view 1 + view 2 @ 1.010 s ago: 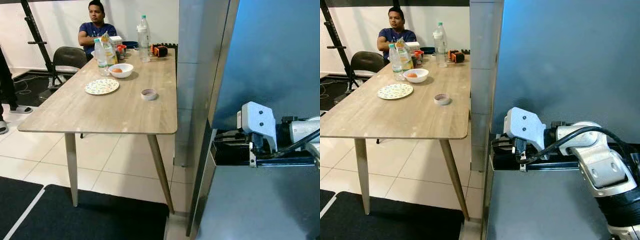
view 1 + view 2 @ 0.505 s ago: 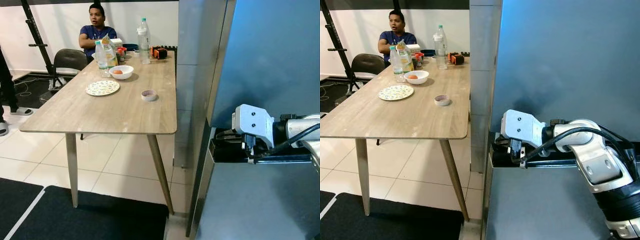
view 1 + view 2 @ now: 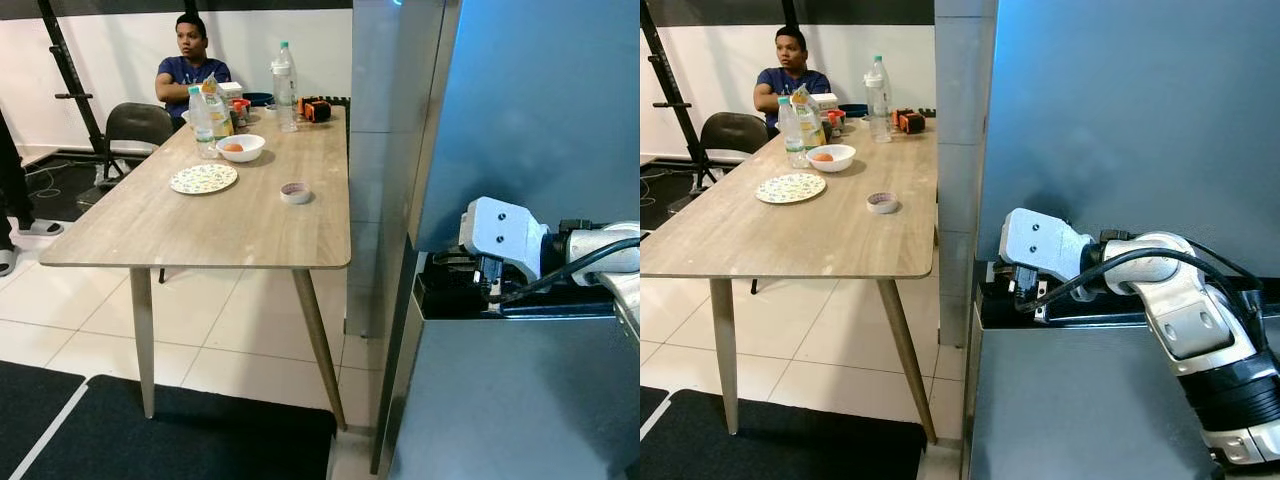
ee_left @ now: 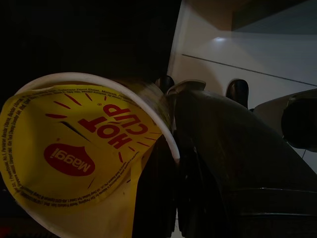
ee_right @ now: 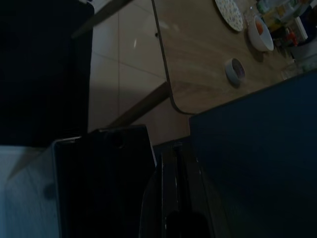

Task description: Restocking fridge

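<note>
Steel-grey fridge: stands just beside the wooden table; upper door and lower door both look closed or close to it, with a dark horizontal gap between them.
Right gripper: reaches from the right into that gap at the doors' left edge; in the right wrist view its two black fingers lie pressed together with nothing between them, tips at the door edge.
Left gripper: low and in shade; its fingers clasp the side of a noodle cup.
Noodle cup: white cup with yellow foil lid printed "Hot Cup", lid partly peeled back, carried off the table and outside the fridge.
Table stock: two water bottles, a juice carton, a white bowl with something orange in it, a patterned plate, a roll of tape, an orange-and-black item at the far end.
Person: seated at the far end of the table, well apart from the robot.
Done so far: one item picked up and brought to the fridge; right gripper placed at the door seam.
Left to do, by judgement: pull a door open, set the cup on a shelf, close up; nothing seen inside the fridge yet, so restocking is at an early stage.
</note>
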You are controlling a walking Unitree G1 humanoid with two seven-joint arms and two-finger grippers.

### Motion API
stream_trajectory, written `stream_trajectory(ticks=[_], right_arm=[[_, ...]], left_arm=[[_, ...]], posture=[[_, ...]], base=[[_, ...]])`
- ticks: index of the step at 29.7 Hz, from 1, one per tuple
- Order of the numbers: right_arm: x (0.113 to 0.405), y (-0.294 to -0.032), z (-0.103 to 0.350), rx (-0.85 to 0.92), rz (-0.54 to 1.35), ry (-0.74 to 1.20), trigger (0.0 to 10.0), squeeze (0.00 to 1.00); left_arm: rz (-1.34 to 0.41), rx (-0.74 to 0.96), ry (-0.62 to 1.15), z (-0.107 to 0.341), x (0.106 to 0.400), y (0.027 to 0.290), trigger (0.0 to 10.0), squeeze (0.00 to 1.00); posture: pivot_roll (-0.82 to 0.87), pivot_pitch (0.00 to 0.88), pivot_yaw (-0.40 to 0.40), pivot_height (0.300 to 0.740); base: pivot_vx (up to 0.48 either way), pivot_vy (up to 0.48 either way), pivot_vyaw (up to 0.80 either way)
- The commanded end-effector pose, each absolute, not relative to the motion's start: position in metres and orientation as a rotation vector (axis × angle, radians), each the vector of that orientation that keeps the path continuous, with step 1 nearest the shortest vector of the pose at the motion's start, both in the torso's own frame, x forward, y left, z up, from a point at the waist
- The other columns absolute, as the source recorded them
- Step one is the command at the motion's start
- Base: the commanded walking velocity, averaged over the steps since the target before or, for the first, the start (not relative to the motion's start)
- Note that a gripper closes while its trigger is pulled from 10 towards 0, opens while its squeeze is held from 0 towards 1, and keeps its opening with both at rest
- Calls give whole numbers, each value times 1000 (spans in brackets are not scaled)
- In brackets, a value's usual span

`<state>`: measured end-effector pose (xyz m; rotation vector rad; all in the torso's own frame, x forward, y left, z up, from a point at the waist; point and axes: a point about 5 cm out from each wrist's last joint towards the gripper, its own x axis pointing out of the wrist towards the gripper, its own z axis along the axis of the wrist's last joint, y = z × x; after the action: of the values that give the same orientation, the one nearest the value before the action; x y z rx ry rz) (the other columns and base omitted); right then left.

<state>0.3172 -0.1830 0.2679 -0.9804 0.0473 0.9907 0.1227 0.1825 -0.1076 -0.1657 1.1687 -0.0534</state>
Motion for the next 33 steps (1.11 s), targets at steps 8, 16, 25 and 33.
stream_trajectory(ticks=[8,16,25,33], right_arm=[[323,-188,264,-1020,945,73,10000,0],[312,-193,260,-1034,1042,117,10000,0],[286,-197,256,-963,1242,173,10000,0],[273,-198,259,-921,1326,160,10000,0]], left_arm=[[-44,-173,1226,-112,110,182,10000,0],[-43,-173,1227,-112,109,182,10000,0],[-46,-169,1229,-112,108,182,10000,0],[-46,-166,1231,-112,107,183,10000,0]], posture=[[-105,0,-5,740],[-105,0,-5,740],[-105,0,-5,740],[-105,0,-3,740]], base=[[0,0,0],[0,0,0],[0,0,0],[0,0,0]])
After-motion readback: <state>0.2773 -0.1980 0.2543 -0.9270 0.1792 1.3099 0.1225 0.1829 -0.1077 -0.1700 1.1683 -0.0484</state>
